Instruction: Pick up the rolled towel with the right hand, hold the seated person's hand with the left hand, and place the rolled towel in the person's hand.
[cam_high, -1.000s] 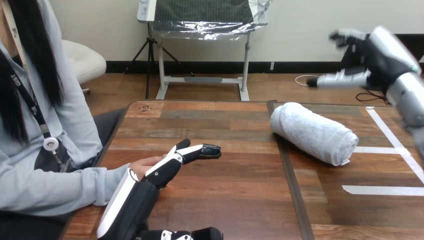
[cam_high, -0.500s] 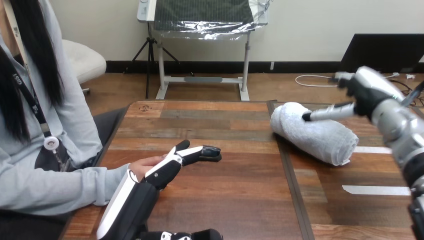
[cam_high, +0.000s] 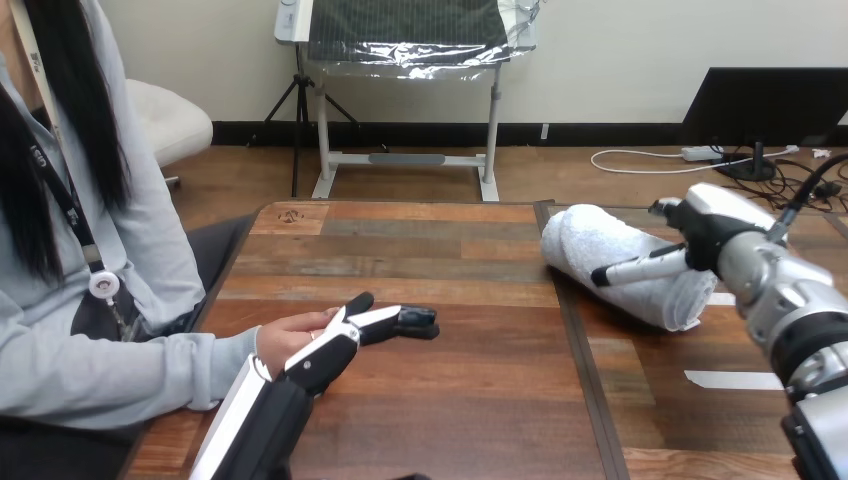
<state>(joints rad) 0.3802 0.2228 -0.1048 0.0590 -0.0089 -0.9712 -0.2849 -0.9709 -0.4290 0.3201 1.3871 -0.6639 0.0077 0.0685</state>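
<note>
Rolled towel (cam_high: 620, 262) lying on the table (cam_high: 470, 400), far right part; both robot hands open.
Right hand (cam_high: 705, 232) over the table's far right, one straight finger in front of the towel. Left hand (cam_high: 335, 345) at the table's near left, fingers straight, alongside the person's hand (cam_high: 285, 338).

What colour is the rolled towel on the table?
The rolled towel is plain white, best seen in the head view.

Wooden plank table (cam_high: 450, 400), white tape strips (cam_high: 733, 380) at right.
</note>
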